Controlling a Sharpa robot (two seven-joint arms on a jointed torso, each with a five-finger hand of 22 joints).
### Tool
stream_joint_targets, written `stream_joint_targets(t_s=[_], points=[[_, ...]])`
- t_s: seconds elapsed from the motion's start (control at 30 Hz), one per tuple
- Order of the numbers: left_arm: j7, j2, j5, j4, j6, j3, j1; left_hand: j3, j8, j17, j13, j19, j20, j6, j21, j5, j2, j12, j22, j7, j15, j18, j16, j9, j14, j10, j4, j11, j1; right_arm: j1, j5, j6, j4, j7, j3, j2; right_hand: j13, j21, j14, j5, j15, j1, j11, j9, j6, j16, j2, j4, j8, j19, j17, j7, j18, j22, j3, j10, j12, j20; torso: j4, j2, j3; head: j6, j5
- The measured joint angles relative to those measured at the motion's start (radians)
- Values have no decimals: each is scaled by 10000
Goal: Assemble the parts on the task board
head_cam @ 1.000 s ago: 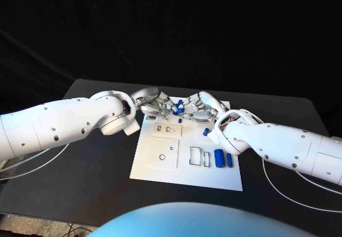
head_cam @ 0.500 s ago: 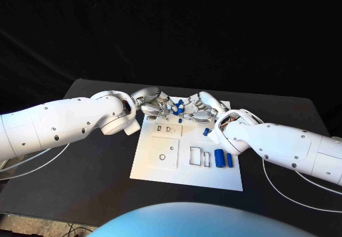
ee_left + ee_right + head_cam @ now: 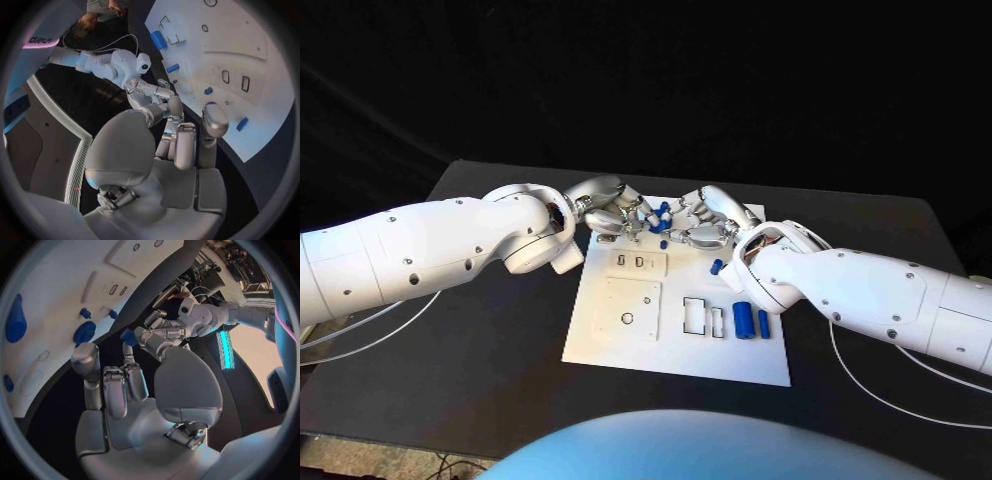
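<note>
- Task board point(image 3: 678, 345): a flat, matt white rectangular plate lying in the middle of the black desk point(image 3: 473, 370), with rectangular recesses and a small round hole cut into its surface.
- Raised panel point(image 3: 630, 308): a smooth white square on the board's left half; beside it two outlined rectangular slots point(image 3: 702, 316).
- Two blue cylinders point(image 3: 750, 321): smooth, glossy parts lying side by side near the board's right edge, just beside the slots.
- Small blue part point(image 3: 717, 266): lies on the board close to the right wrist.
- Left robot hand point(image 3: 615, 217): silver, metallic, segmented; it rests over the board's far edge with fingers curled in, their tips at a small blue part point(image 3: 655, 221). Whether it grips that part cannot be told.
- Right robot hand point(image 3: 704, 225): of the same silver make, facing the left one over the far edge, touching or nearly so; its fingers are bent, and its hold cannot be told either.
- White cables point(image 3: 358, 335): thin and smooth, trailing over the desk beneath both white arms.
</note>
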Motion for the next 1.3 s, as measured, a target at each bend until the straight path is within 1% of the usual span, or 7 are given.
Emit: stream_joint_targets(t_s=[0.33,0.4,0.67,0.83,0.93,1.0,1.3], points=[[23,22,65,10,-7,5,4,0,0,-1,-1,0,0,35,0,0,0,0,15,35,0,0,0,-23,0,0,0,0,0,-4,-6,17,-2,-12,-3,28,3,0,0,-15,0,0,0,5,-4,0,0,32,-2,0,0,3,0,15,-49,0,0,0,0,-1,-1,0,-13],[23,18,71,10,-8,5,4,0,-1,0,-1,25,25,35,0,0,0,0,33,35,0,1,0,-25,0,0,0,0,0,-4,-7,14,6,-12,-3,15,3,0,0,-16,0,0,34,5,-9,0,0,32,-5,36,0,8,0,15,-49,34,0,36,0,-1,-1,0,-14],[2,-63,80,-53,-33,-1,-2,28,-1,0,-1,37,37,35,47,0,0,0,51,35,0,1,0,-32,0,21,-28,21,0,3,-9,2,16,8,7,-74,2,0,0,26,0,0,34,-1,-17,0,0,61,-12,36,0,14,0,24,-20,34,38,36,0,-2,-5,0,0],[2,-112,122,-113,-85,-1,-2,28,-1,-1,10,36,36,145,85,0,0,42,96,4,0,2,0,-21,0,37,-28,36,0,3,-13,-4,16,10,7,-104,2,0,0,26,0,0,34,0,-24,0,0,60,-26,36,0,19,0,24,-19,34,38,36,0,-2,-5,0,-12],[2,-115,158,-145,-105,0,-2,28,-1,0,10,72,0,185,85,0,0,42,105,0,0,1,0,-21,0,47,-28,26,0,3,-15,-26,33,17,7,-123,1,0,0,26,0,0,34,2,-1,0,0,60,-31,36,0,-4,0,24,-19,34,37,36,1,-2,-5,0,-18],[2,-106,175,-162,-107,1,-2,28,-1,-1,10,72,0,214,85,0,0,42,114,1,0,1,0,-21,0,74,-28,-1,0,3,-15,-49,50,23,7,-134,1,0,0,26,0,0,34,2,2,0,0,60,-45,36,0,-7,0,24,-19,34,37,36,6,-3,-5,0,-19],[-16,49,216,-215,-89,1,-4,-1,-1,-1,9,72,0,214,85,0,0,42,113,1,0,2,0,-22,0,74,-57,-1,0,1,-16,-171,103,42,19,-133,0,0,0,23,0,0,34,9,1,0,0,59,-6,36,0,-7,0,23,-18,34,37,36,7,-2,-7,0,0]])
